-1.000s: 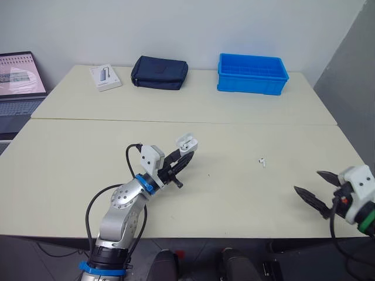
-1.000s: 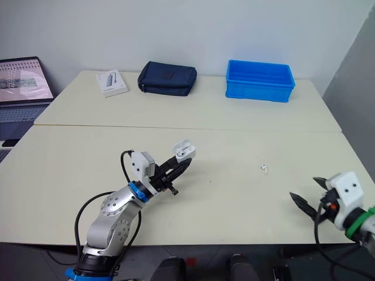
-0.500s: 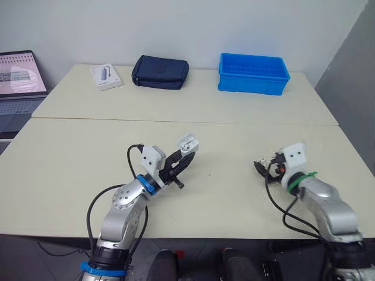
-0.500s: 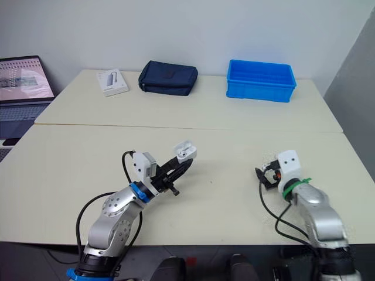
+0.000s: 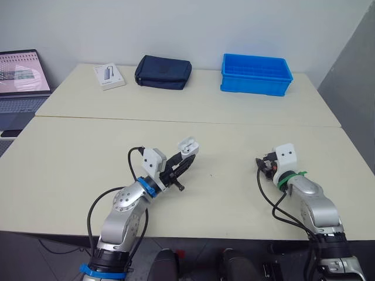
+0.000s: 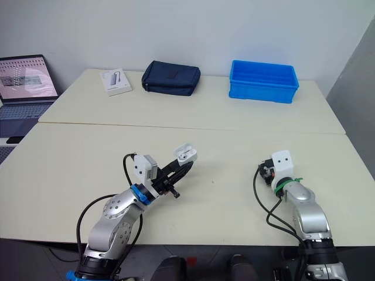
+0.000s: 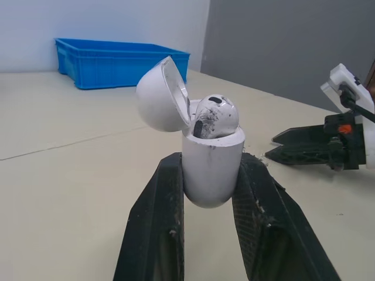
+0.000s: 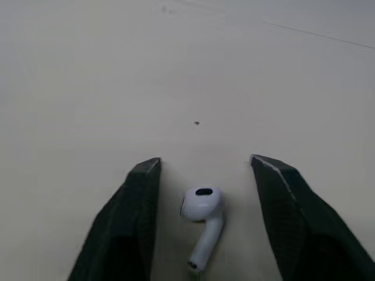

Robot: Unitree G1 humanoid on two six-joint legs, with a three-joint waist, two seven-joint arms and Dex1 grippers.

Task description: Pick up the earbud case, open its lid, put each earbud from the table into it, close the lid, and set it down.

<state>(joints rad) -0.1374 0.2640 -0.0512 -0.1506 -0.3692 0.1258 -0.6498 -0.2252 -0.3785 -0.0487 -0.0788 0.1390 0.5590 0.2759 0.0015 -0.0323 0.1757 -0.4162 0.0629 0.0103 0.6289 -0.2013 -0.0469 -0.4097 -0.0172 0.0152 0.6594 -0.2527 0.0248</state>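
Observation:
My left gripper [image 5: 185,160] is shut on the white earbud case [image 7: 212,175] and holds it upright a little above the table. The case's lid [image 7: 161,96] is tipped back, and one earbud [image 7: 215,116] sits in the case. The other white earbud [image 8: 202,206] lies on the cream table, right of centre. My right gripper [image 8: 206,163] is down at the table and open, with a black finger on each side of that earbud and a gap on both sides. In the head views the right gripper [image 5: 261,166] covers the earbud.
A blue bin [image 5: 256,73] stands at the back right. A dark pouch [image 5: 163,72] and a white box [image 5: 109,76] lie at the back, and a laptop [image 5: 20,73] sits at the far left. A seam [image 5: 187,122] divides the two tabletops.
My right arm swung in from the front right edge to the earbud, and its fingers narrowed around it. The left gripper kept hold of the case without moving.

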